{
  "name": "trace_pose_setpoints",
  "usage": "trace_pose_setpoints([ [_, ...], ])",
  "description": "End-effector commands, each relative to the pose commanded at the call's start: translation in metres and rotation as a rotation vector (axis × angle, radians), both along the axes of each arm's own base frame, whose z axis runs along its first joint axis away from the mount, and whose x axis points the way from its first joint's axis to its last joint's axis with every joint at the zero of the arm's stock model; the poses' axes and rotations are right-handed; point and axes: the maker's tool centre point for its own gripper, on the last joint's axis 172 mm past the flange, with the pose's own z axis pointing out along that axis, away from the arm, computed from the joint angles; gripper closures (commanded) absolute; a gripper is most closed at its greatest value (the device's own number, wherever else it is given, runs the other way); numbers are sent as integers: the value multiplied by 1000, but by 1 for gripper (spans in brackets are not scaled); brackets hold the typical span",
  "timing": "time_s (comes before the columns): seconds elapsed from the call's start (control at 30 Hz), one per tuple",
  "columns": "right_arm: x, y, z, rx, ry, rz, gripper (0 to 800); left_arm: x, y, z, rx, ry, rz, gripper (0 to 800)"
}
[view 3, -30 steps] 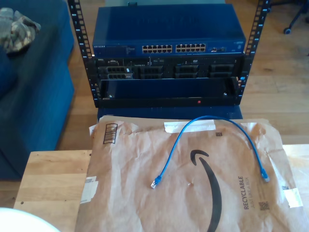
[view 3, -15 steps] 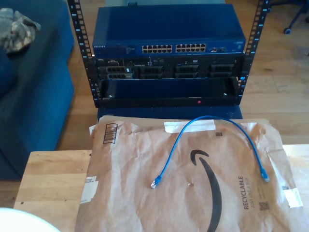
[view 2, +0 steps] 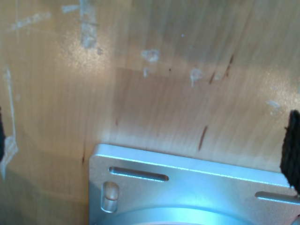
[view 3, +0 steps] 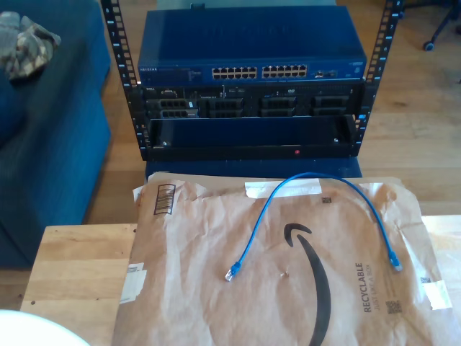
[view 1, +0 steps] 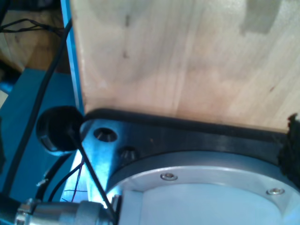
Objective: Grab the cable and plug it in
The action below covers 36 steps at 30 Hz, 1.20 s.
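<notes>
On the crumpled brown paper mailer [view 3: 216, 288] covering a pale wooden table [view 3: 79, 267], the thin bright blue cable [view 3: 317, 180] lies in an arch, both clear plugs touching the paper. Beyond stands a dark blue network switch [view 3: 252, 50] in a black rack [view 3: 252, 137]. My first gripper and my second gripper are open.

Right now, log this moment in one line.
cable: loose, arched on cardboard | plugs: both free | switch: behind, nothing plugged | grasp: not begun
</notes>
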Motion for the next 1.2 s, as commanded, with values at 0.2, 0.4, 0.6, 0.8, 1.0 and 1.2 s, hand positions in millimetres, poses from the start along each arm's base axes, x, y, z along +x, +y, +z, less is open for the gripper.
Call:
trace_pose_setpoints([
  [0.2,0,0,0,0,0,-2,1,0,0,0,2,0,0,0],
  [0.4,0,0,0,0,0,0,1,0,0,0,0,0,0,0],
  [0.6,0,-1,0,-2,-1,1,1,0,0,0,2,1,1,0],
  [0.8,3,-24,18,-91,-9,-2,2,-1,3,2,12,8,0,0],
  [1.0,9,-54,57,-199,-27,-5,2,-4,12,27,7,21,-3,0],
  [1.2,21,-85,103,-249,-7,-145,2,21,35,80,-10,118,-39,0],
])
